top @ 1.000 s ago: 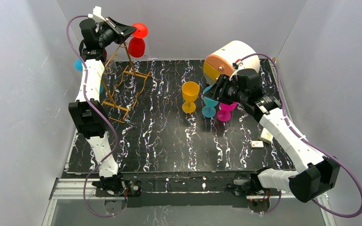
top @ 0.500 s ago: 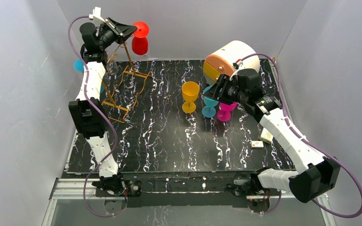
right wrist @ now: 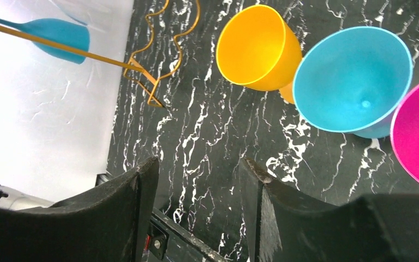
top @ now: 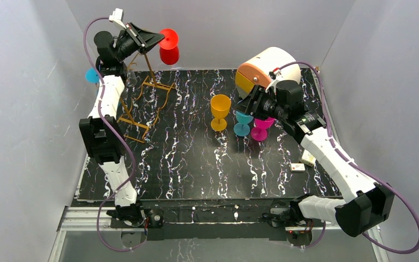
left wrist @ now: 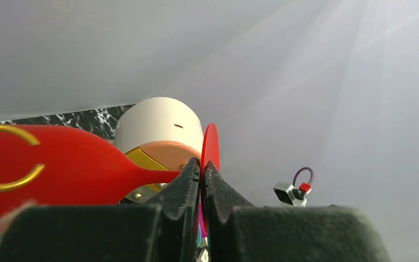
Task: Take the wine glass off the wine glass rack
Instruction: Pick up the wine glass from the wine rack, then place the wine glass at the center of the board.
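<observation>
**Top external view**
- Left gripper (top: 161, 37): raised at the far-left corner, near the back wall, clamped on the red wine glass (top: 169, 54).
- Red wine glass: held upside down, in the air, just to the right of the top of the wine glass rack (top: 155, 83). Contact with the hooks could not be told from here.
- Wine glass rack: gold wire, standing on the far-left part of the table (top: 196, 164).
- Hanging blue glass (top: 91, 75): partly hidden behind the left arm.
- Right gripper (top: 253, 106): low over three glasses standing close together: yellow glass (top: 220, 112), teal glass (top: 243, 123) and magenta glass (top: 261, 128).
- White-and-orange cylinder (top: 264, 68): lying at the far right.

**Left wrist view**
- Fingers (left wrist: 188, 185): pressed tight on the stem of the red wine glass (left wrist: 76, 169), between bowl and foot.
- A gold hook loop (left wrist: 5, 158) crossed in front of the bowl.

**Right wrist view**
- Right gripper (right wrist: 196, 185): fingers (right wrist: 136, 191) set well apart, with nothing between them but the table (right wrist: 207, 136).
- Yellow glass (right wrist: 256, 49), teal glass (right wrist: 352, 79) and magenta glass (right wrist: 417, 136): upright, open bowls.
- Wine glass rack (right wrist: 105, 58): carried the hanging blue glass (right wrist: 54, 33).
</observation>
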Tool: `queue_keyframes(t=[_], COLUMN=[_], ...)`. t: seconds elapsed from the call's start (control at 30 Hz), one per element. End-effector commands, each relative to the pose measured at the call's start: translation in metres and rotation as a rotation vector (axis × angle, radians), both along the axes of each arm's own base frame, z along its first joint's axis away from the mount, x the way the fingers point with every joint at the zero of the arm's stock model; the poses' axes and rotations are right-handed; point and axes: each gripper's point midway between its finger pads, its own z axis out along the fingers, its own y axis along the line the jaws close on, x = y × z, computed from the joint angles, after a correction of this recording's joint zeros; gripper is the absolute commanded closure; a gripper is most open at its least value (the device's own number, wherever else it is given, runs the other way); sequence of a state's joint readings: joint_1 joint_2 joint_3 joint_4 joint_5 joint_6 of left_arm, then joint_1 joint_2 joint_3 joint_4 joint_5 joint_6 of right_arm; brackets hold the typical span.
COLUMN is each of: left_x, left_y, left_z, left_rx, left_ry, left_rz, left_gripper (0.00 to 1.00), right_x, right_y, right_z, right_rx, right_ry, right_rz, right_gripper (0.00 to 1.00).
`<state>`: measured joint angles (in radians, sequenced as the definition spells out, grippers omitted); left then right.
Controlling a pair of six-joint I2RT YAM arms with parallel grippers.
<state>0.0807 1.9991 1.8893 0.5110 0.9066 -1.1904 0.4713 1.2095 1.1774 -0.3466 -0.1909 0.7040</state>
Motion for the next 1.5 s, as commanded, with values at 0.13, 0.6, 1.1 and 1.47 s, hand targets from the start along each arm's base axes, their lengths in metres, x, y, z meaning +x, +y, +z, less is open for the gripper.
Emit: queue_keyframes(t=[0.13,0.6,1.1,1.47], left_x=[-0.073,-0.164,-0.231,-0.261], left_y=[-0.066,-0.133,-0.145,-0.148], left_z=[0.067,0.016,-0.027,-0.026], left_rx=[0.052,0.194,0.192,0.169], left_ry=[-0.257,-0.316,-0.223,-0.201], left_rz=[-0.179,-0.185,-0.227,-0.323], left_gripper=[1.0,1.0,1.0,1.0], right_x=[-0.006,-0.028,-0.04,-0.054], right_y=[0.01,0.009,0.03,0.059], right_z=[0.039,0.105,0.116,0.111], right_rx=[0.115,0.246,0.366,0.45], right_ry=[-0.16,-0.529,-0.502,-0.325], right_rz=[0.072,0.154,0.289,0.517], right_gripper=[0.34,0.23,0.25,0.42])
